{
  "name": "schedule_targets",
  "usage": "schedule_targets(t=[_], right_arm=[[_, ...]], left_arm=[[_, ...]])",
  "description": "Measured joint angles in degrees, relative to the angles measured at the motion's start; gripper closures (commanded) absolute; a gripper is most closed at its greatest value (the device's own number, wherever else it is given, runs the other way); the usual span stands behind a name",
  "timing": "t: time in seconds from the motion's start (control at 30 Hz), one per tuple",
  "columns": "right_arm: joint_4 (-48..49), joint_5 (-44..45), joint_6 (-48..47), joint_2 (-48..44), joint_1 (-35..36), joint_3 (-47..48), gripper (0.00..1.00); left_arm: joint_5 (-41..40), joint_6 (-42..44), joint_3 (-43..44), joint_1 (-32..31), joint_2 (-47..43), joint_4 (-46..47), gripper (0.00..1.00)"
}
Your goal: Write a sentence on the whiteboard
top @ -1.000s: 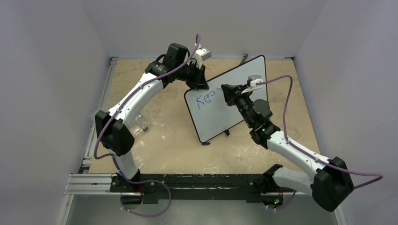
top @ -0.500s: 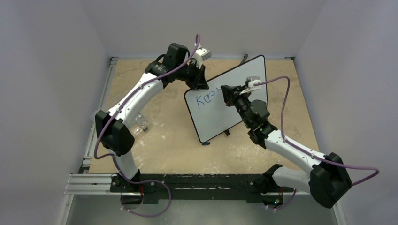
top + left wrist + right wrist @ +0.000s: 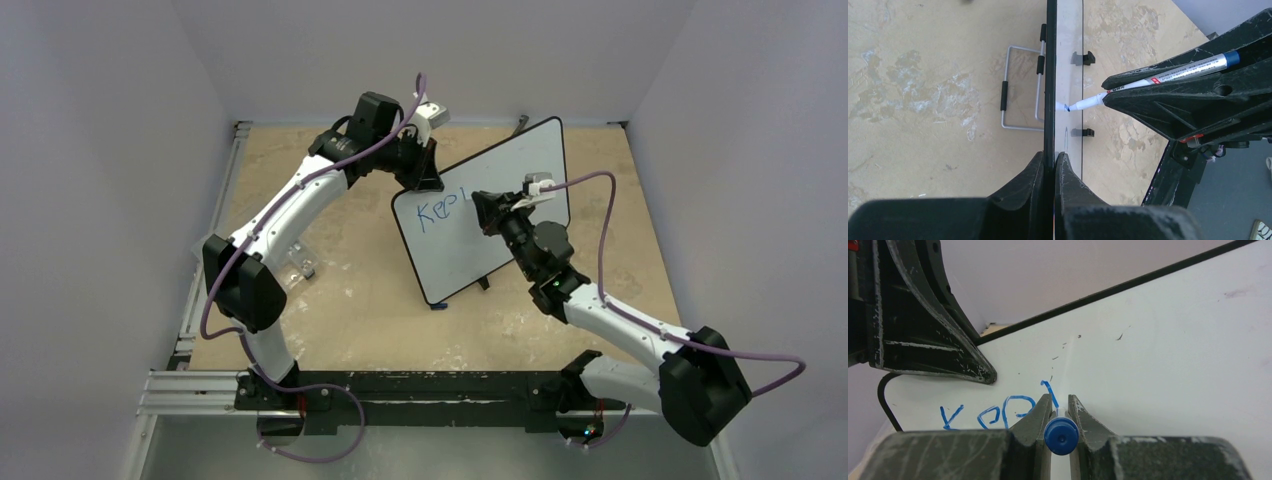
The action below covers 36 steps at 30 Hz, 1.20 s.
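Marker (image 3: 1188,70) tip's touching the whiteboard (image 3: 450,255) just past the sentence (image 3: 998,412). Right jaws clamp the marker, left jaws pinch the board's edge. I'd keep pressure light and strokes slow.

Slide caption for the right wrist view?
Right gripper shut on a blue marker at the whiteboard, one stroke just right of the blue letters "Kee".

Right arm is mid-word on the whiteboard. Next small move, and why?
Probably curve the tip rightward off the stem to close the bowl of a p. The sentence reads Kee plus one upright stroke. The marker in the right gripper touches the whiteboard at that stroke, and the left gripper is clamped on the board's edge, steadying it.
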Motion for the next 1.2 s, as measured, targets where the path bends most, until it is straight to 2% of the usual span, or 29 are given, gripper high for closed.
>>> schedule_targets(t=[0.4,0.73,0.93,1.2], right_arm=[[0.1,0.0,1.0,-1.4,0.0,-4.3,1.00],[-5.2,-0.1,-0.1,-6.1,0.0,-4.3,1.00],[-2.5,-0.7,-0.6,-7.0,0.0,-4.3,1.00],[2.1,-1.8,-0.6,-2.1,0.0,-1.1,1.00]], left_arm=[[-0.3,0.0,0.0,0.1,0.0,-0.2,1.00],[-0.2,-0.3,0.3,-0.1,0.0,-0.3,1.00],[-0.2,-0.4,0.3,-0.2,0.0,-0.3,1.00],[-0.2,-0.4,0.4,-0.2,0.0,-0.4,1.00]])
